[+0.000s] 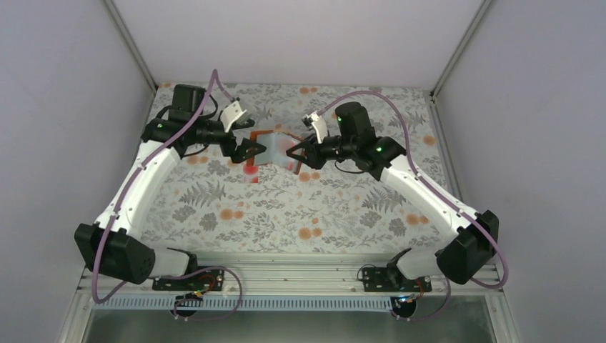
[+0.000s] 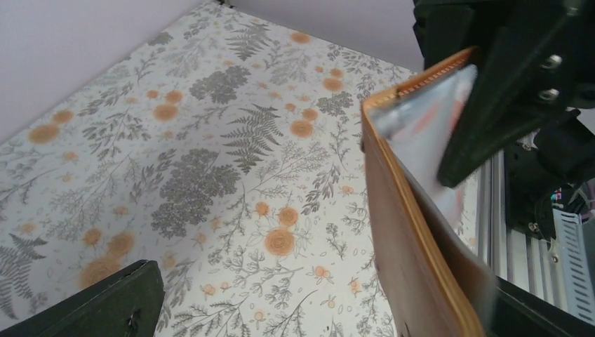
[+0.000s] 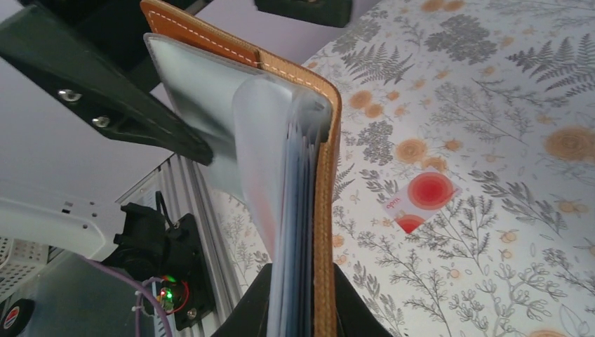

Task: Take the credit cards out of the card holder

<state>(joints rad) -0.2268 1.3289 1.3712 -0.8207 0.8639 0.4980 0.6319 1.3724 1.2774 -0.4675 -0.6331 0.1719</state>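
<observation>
The right hand (image 1: 299, 154) clamps the card holder (image 3: 324, 175) aloft on edge, its sleeves (image 3: 203, 98) fanned toward the left hand (image 1: 251, 150), spread wide just beside them

The counter (image 1: 286, 211) is covered across its whole top in a pale print of grey ferns and leafy sprigs, dotted with orange blooms. 1 credit card (image 3: 422, 201) lies flat on it, face up: whitish, with 2 red round blotches, 1 large and 1 cut off at the card's edge. Seen from above, it sits a little left of the counter's middle.
</observation>
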